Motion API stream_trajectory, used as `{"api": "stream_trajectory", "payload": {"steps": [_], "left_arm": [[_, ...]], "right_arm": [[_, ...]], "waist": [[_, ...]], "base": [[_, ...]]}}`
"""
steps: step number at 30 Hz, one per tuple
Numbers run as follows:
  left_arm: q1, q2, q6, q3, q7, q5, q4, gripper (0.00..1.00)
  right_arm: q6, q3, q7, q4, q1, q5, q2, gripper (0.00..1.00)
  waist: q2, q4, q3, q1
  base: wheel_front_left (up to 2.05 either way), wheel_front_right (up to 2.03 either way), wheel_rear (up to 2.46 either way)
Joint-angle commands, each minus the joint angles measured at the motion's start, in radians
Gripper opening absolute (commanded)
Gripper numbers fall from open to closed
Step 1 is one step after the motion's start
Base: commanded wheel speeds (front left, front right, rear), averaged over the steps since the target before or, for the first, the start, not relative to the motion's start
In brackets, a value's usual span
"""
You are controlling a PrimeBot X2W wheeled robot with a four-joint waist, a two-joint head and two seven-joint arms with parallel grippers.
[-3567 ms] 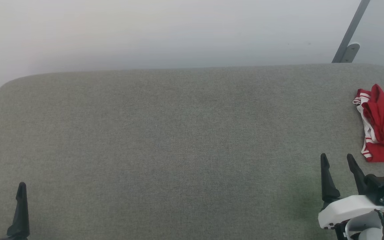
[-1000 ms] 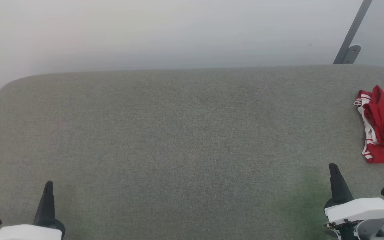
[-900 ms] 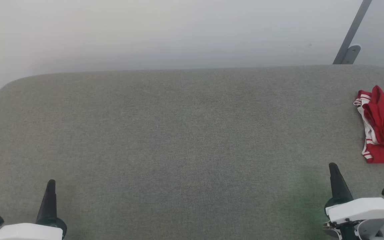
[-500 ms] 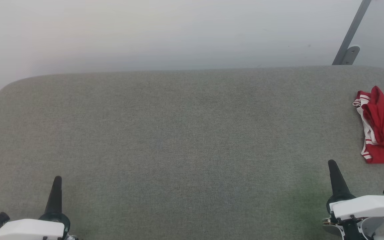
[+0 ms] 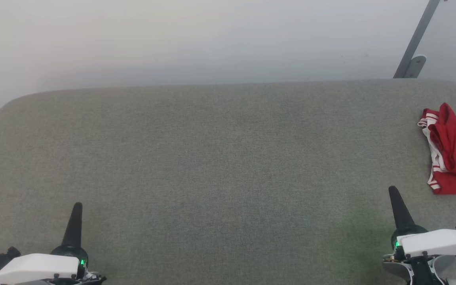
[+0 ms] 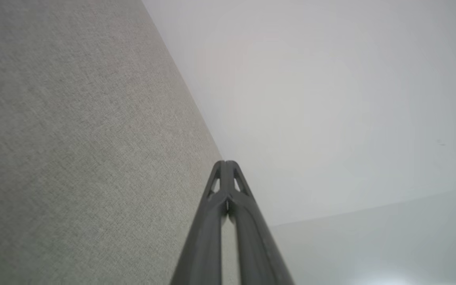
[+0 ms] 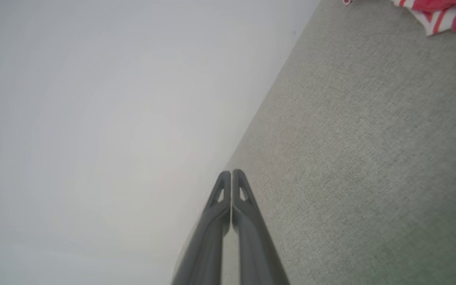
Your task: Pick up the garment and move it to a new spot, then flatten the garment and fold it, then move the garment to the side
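The garment (image 5: 455, 152), a red jersey with red-and-white striped trim, lies folded at the far right of the grey fabric surface (image 5: 220, 158), cut off by the head view's edge. A corner of the garment (image 7: 437, 12) also shows at the top right of the right wrist view. My right gripper (image 5: 395, 196) hovers low at the right, below and left of the garment, shut with nothing in it; its fingers (image 7: 232, 178) press together. My left gripper (image 5: 76, 211) sits at the lower left, shut and empty, fingertips (image 6: 226, 166) touching.
A pale wall runs behind the surface's far edge. A grey metal bar (image 5: 416, 43) with a bracket leans at the upper right. The surface's rounded corners show at the far left and far right.
Both grippers went from open to shut and turned edge-on. Over the last second the left gripper drifted right and up the head view; the right one crept slightly upward. The garment stayed put.
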Motion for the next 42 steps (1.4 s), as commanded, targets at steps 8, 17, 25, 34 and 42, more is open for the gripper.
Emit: {"api": "stream_trajectory", "payload": {"steps": [8,17,25,34,42], "left_arm": [[-0.034,-0.017,-0.002,0.008,0.028,-0.075,0.003,0.00],[-0.051,-0.033,-0.002,0.008,0.050,-0.128,0.009,0.00],[-0.064,-0.048,-0.002,0.009,0.064,-0.166,0.014,0.00],[-0.074,-0.063,-0.003,0.010,0.082,-0.217,0.020,0.00],[-0.088,-0.077,-0.003,0.010,0.098,-0.253,0.025,0.00]], "right_arm": [[0.000,0.004,0.026,-0.019,-0.023,0.107,-0.006,0.00],[0.000,0.005,0.045,-0.025,-0.025,0.187,-0.006,0.00],[0.000,0.006,0.058,-0.029,-0.028,0.244,-0.006,0.00],[0.000,0.008,0.074,-0.034,-0.032,0.315,-0.007,0.00],[0.000,0.009,0.087,-0.038,-0.034,0.372,-0.007,0.00]], "waist": [[0.0000,-0.001,-0.003,0.0000],[0.0000,-0.002,-0.006,0.0000],[0.0000,-0.003,-0.009,0.0000],[0.0000,-0.004,-0.012,0.0000],[0.0000,-0.005,-0.015,0.0000]], "base": [[0.00,0.00,0.00],[0.00,0.00,0.00],[0.00,0.00,0.00],[0.00,0.00,0.00],[0.00,0.00,0.00]]}}
